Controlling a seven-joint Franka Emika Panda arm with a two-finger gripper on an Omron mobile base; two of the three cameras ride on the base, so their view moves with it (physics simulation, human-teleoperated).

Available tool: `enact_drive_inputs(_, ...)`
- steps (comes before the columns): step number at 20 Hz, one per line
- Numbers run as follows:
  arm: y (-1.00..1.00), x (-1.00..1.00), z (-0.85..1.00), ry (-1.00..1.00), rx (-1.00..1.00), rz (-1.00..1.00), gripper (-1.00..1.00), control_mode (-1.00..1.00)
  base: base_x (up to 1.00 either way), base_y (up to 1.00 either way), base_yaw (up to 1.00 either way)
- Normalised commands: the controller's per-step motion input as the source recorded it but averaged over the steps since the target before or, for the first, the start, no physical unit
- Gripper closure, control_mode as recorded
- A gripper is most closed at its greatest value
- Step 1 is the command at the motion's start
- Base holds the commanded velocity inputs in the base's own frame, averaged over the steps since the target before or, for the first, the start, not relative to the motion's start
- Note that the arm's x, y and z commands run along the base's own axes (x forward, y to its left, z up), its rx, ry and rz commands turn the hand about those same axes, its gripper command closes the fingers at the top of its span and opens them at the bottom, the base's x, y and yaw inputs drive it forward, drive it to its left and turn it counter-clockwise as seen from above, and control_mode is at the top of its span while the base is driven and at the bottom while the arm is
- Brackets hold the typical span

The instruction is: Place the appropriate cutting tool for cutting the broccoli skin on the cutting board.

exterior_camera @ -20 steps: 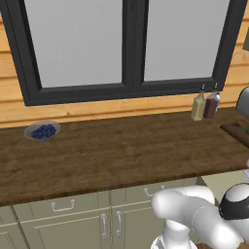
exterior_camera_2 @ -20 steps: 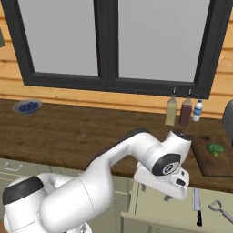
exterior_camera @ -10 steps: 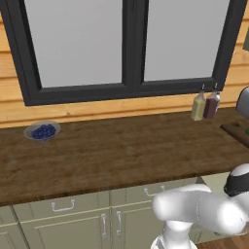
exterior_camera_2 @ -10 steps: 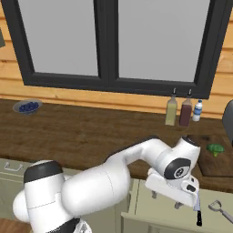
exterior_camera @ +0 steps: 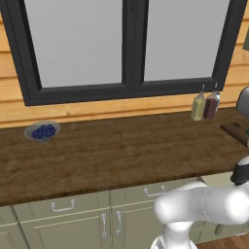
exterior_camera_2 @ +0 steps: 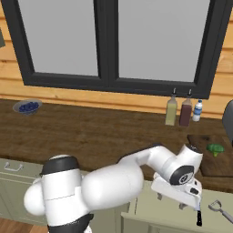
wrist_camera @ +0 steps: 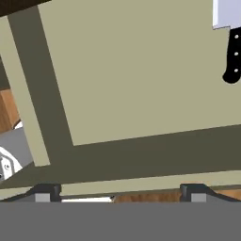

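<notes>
The cutting tool (exterior_camera_2: pixel 221 212), a slim silvery-grey peeler-shaped piece, lies in the open drawer at the lower right. Left of it lies a black-handled knife (exterior_camera_2: pixel 199 219), whose pale blade and handle (wrist_camera: pixel 232 52) sit at the top right of the hand view. My gripper (exterior_camera_2: pixel 196 205) hangs over the empty left part of the drawer, left of the knife and the cutting tool. It is open (wrist_camera: pixel 121 190) with nothing between the fingertips. The dark brown cutting board (exterior_camera_2: pixel 204 160) lies on the worktop above the drawer, with a green broccoli (exterior_camera_2: pixel 215 148) on it. The board's edge (exterior_camera: pixel 238 131) shows at the right of the left base view.
Two small bottles (exterior_camera_2: pixel 171 110) (exterior_camera_2: pixel 185 111) and a small white one (exterior_camera_2: pixel 197 110) stand at the wall behind the board. A grey bowl of blue berries (exterior_camera_2: pixel 28 107) sits far left on the worktop. The drawer's beige floor (wrist_camera: pixel 141 75) lies under my hand.
My arm has swung to the right and downward, carrying the open gripper from in front of the worktop edge to over the empty left part of the drawer. Nothing else moved.
</notes>
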Motion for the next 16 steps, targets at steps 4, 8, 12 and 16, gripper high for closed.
enact_drive_inputs(4,-0.24,0.23,-0.67,0.0,-0.01,0.0,-1.0,-1.0,0.0,0.0,0.0)
enact_drive_inputs(8,-0.23,0.1,-0.65,0.0,0.0,0.0,-1.0,-1.0,0.0,0.0,0.0)
enact_drive_inputs(12,-0.12,0.0,-0.51,0.06,-0.01,0.0,-1.0,-1.0,0.0,0.0,0.0)
enact_drive_inputs(16,-0.05,-0.34,-0.53,0.1,-0.04,0.01,-1.0,-1.0,0.0,0.0,0.0)
